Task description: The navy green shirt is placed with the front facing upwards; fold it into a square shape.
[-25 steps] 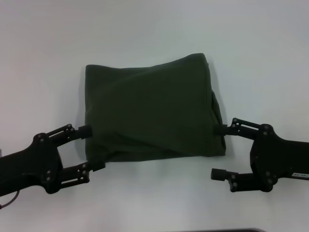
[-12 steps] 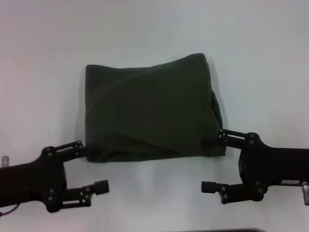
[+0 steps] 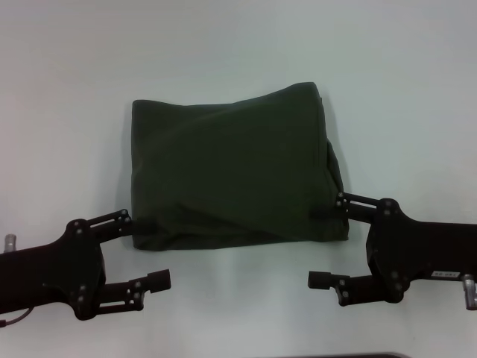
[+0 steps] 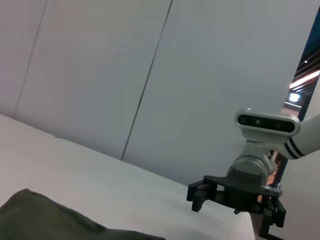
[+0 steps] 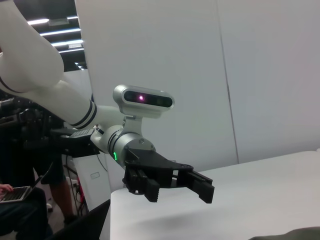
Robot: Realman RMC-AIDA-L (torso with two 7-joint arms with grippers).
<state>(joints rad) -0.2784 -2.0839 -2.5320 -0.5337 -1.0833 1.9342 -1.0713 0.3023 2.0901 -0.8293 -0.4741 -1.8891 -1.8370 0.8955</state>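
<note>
The navy green shirt (image 3: 231, 175) lies folded into a rough rectangle in the middle of the white table (image 3: 238, 52), plain side up, with no lettering showing. My left gripper (image 3: 145, 250) stands open at the shirt's near left corner, its upper finger beside the hem. My right gripper (image 3: 319, 246) is open at the near right corner, with its upper finger over the edge of the cloth. The left wrist view shows a corner of the shirt (image 4: 40, 220) and the right gripper (image 4: 235, 192) beyond it. Farther off in the right wrist view is the left gripper (image 5: 170, 182).
Bare white table surrounds the shirt on all sides. A dark strip (image 3: 335, 356) marks the table's near edge. In the right wrist view a seated person with a laptop (image 5: 12, 200) is beyond the table's left end, and grey wall panels (image 4: 100, 75) stand behind.
Both grippers have drawn back toward the near edge of the table and still sit at the cloth's near corners. The shirt's near hem lies flat where they left it.
</note>
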